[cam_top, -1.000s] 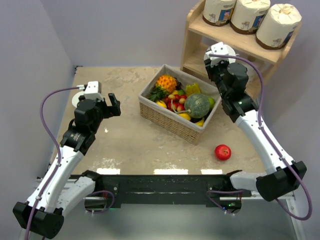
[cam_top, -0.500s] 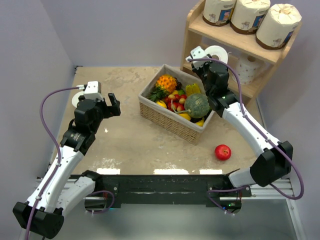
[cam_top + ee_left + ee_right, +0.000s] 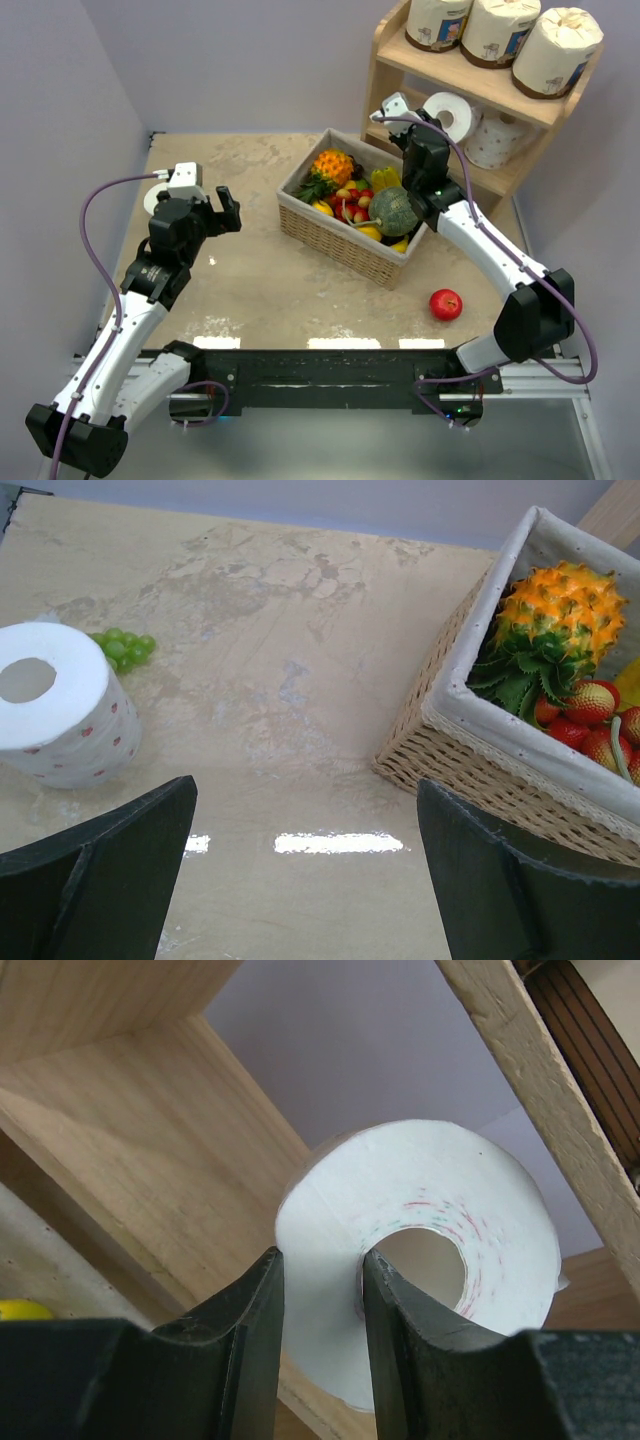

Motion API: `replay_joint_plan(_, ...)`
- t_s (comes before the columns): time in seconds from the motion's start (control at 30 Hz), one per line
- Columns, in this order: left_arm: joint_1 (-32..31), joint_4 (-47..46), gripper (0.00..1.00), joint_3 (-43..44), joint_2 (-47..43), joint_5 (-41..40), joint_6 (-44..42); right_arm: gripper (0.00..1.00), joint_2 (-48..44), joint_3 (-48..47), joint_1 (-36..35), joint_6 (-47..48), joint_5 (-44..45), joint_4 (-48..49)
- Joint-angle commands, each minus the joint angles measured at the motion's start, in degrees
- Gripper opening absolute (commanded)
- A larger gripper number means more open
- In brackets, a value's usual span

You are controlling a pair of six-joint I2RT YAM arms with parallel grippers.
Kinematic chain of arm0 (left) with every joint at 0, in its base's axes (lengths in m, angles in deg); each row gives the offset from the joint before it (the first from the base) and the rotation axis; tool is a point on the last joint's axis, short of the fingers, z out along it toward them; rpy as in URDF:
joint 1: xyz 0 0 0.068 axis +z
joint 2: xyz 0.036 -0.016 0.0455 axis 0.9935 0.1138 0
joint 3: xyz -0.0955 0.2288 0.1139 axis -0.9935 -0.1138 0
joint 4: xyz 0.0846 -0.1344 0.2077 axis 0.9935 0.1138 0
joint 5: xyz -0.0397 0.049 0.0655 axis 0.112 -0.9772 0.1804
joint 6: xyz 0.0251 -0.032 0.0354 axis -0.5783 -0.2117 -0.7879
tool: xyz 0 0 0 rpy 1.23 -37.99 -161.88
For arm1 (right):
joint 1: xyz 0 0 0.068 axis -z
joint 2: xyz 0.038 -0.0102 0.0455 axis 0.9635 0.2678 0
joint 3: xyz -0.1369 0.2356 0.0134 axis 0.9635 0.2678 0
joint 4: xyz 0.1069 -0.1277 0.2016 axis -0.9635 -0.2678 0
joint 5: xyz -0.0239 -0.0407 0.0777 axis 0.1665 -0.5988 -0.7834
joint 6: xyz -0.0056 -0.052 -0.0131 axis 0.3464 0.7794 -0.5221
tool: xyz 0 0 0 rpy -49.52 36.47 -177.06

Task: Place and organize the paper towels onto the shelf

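White roll [image 3: 450,1175] tight in right end effector [image 3: 318,1270] at shelf [image 3: 130,1140]; left end effector [image 3: 305,805] wide apart, empty.

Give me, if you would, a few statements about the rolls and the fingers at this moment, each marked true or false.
1. Three wrapped rolls stand on the top tier of the shelf. True.
2. The right fingers are open and empty. False: they are shut on the wall of a bare roll, one finger inside its core, at the shelf's lower tier.
3. The left fingers grip a roll. False: they stand open with nothing between them; the loose roll stands on end on the table.
4. A bunch of green grapes lies beside that loose roll. True.
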Motion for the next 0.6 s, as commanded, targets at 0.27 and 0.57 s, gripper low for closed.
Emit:
replay_joint_plan(0.27, 0.14, -2.56, 0.97, -0.56, -0.94, -0.04, 0.10, 0.27, -1.69, -1.24, 1.66, 0.10, 3.94, 1.61)
replay_joint_plan(0.57, 0.14, -2.56, 0.97, -0.57, -0.94, -0.30, 0.10, 0.27, -1.17, -2.56, 1.66, -4.30, -3.54, -3.58)
